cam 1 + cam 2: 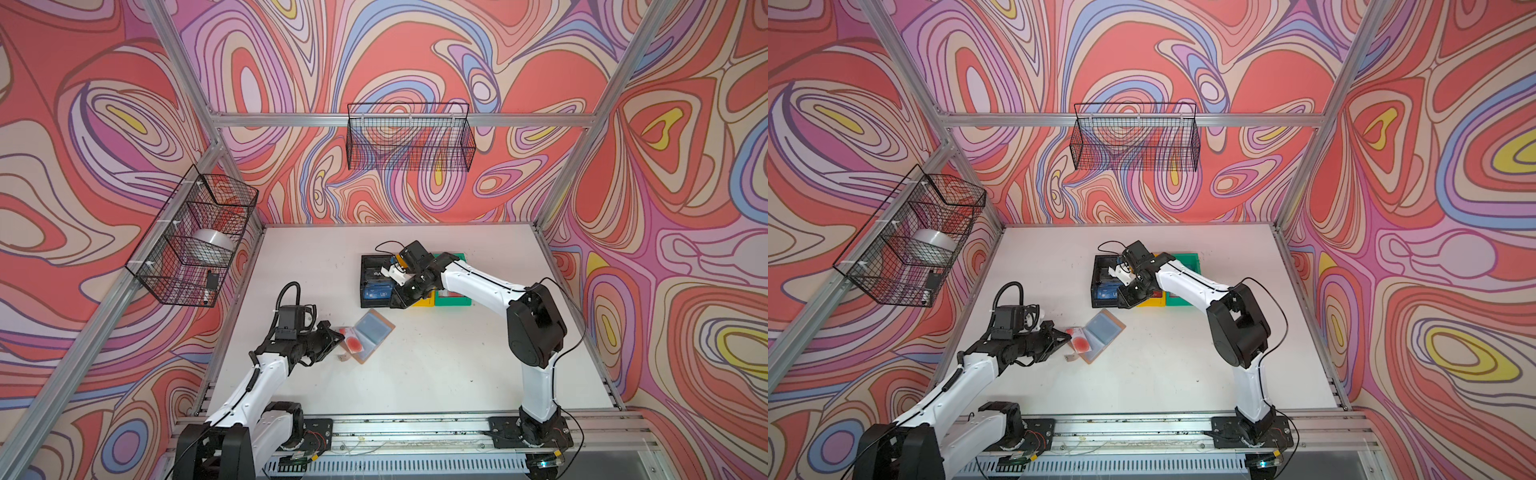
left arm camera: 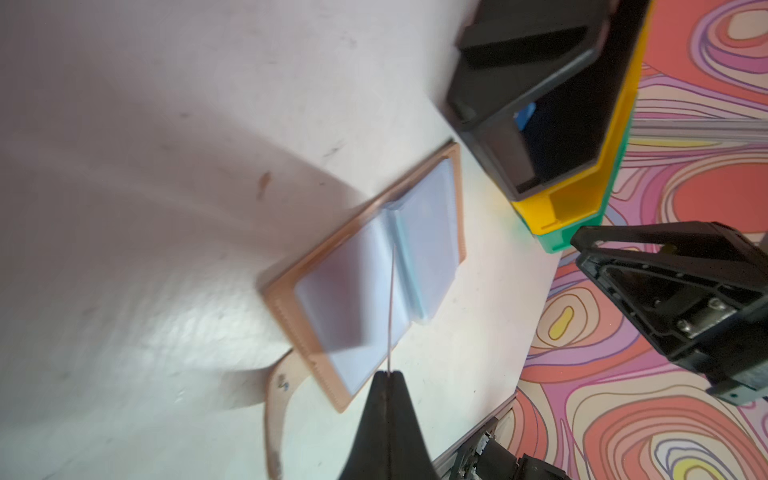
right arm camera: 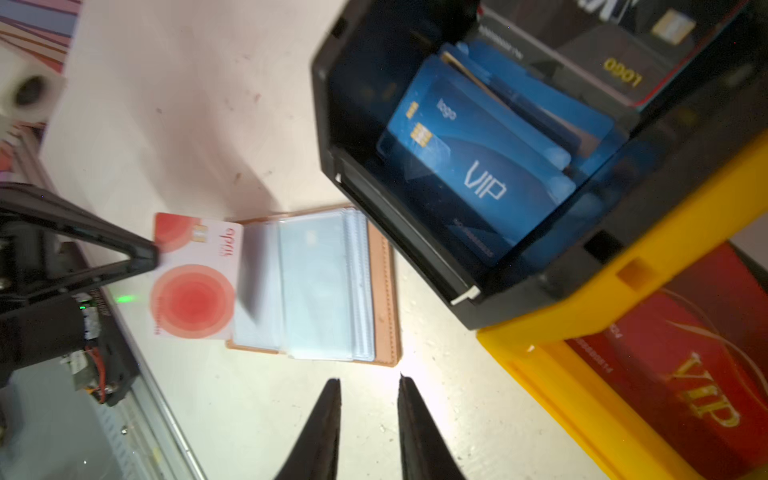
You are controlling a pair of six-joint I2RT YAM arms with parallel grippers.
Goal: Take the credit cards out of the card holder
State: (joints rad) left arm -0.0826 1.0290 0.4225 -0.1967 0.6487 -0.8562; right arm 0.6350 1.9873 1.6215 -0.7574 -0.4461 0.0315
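Left fingers [image 2: 374, 419] pinch pale red-circle plastic card [image 3: 193, 291]: face in right wrist view, edge-on in left. Right fingers [image 3: 324, 428] slightly spread, empty.

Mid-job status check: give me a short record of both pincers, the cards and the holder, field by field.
left pincer: shut on the red-circle card
red-circle card: over one side of the card holder; cannot tell whether it is fully clear of its sleeve
right pincer: open, empty, over the table in front of the bins
blue VIP cards: lying in the black bin
card holder: open on the table, clear sleeve pages showing
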